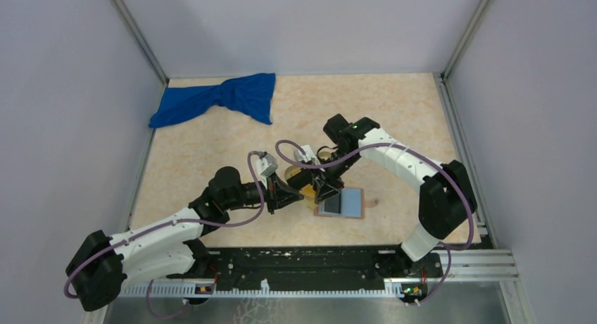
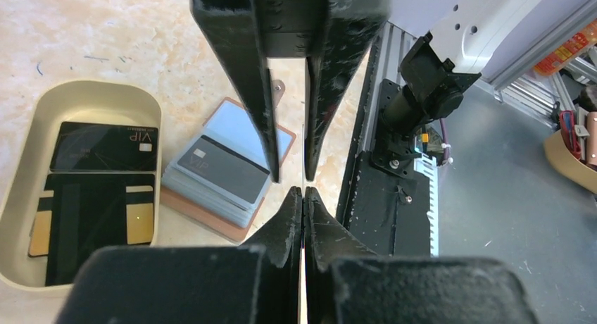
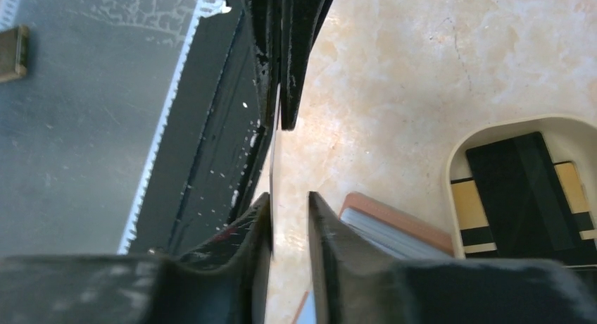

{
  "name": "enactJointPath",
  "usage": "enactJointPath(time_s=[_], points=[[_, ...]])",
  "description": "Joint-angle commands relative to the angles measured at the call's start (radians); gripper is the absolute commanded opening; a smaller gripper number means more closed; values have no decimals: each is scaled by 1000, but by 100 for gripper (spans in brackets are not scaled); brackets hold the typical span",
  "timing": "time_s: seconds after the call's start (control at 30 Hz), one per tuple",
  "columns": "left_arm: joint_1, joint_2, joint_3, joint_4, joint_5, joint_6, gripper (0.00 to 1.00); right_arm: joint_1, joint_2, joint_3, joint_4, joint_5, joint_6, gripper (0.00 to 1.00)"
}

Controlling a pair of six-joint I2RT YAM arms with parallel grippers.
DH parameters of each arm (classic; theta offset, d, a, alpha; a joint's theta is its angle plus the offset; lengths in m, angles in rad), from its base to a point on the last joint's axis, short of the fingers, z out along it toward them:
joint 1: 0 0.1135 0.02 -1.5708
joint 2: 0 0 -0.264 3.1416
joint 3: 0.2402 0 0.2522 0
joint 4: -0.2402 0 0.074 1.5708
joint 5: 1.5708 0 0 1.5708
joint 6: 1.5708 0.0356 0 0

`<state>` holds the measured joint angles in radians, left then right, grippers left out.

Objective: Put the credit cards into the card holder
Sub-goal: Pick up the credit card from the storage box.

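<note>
Black card (image 2: pixel 105 146): "VIP" (upside down).

White shells and purple cables (image 1: pixel 277 151) dress both arms (image 1: pixel 151 241). The left end effector (image 2: pixel 304 190) and right end effector (image 3: pixel 290 197) are scuffed black.

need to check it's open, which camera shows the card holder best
The left wrist view: the card holder lies open, a grey card on its blue-grey inside. The top view shows it small and partly covered; the right wrist view catches only a corner.
</note>
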<state>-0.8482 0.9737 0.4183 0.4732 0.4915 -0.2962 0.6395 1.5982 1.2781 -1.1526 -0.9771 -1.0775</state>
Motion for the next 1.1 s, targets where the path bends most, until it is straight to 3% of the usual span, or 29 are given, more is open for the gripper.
enactJointPath(time_s=[0.0, 0.1, 0.17, 0.27, 0.3, 0.33, 0.4, 0.43, 0.5, 0.67, 1.07], points=[[18, -31, -55, 56, 20, -35, 0, -17, -42, 23, 38, 18, 18, 36], [26, -48, -102, 78, 4, -66, 0, -120, -88, 12, 86, 48, 45, 50], [27, -50, -130, 98, -8, -90, 0, -200, -138, -24, 147, 55, 32, 53], [28, -40, -163, 139, -12, -107, 0, -271, -217, -151, 187, 105, -225, 55], [29, -33, -168, 146, -10, -107, 0, -273, -229, -188, 194, 168, -323, 54], [29, -25, -171, 152, -10, -107, 0, -273, -228, -218, 211, 212, -385, 46], [29, -10, -175, 162, -10, -108, 0, -272, -184, -240, 241, 267, -428, 12], [29, -8, -179, 164, -14, -109, 0, -268, -145, -232, 239, 279, -432, 0], [29, -12, -187, 165, -19, -112, 0, -257, -62, -224, 270, 306, -406, 0], [30, -50, -210, 153, -42, -108, 0, -193, -32, -302, 554, 415, -240, 0], [33, -40, -251, 221, -49, -158, 0, -97, 145, -198, 805, 515, -8, 0]])
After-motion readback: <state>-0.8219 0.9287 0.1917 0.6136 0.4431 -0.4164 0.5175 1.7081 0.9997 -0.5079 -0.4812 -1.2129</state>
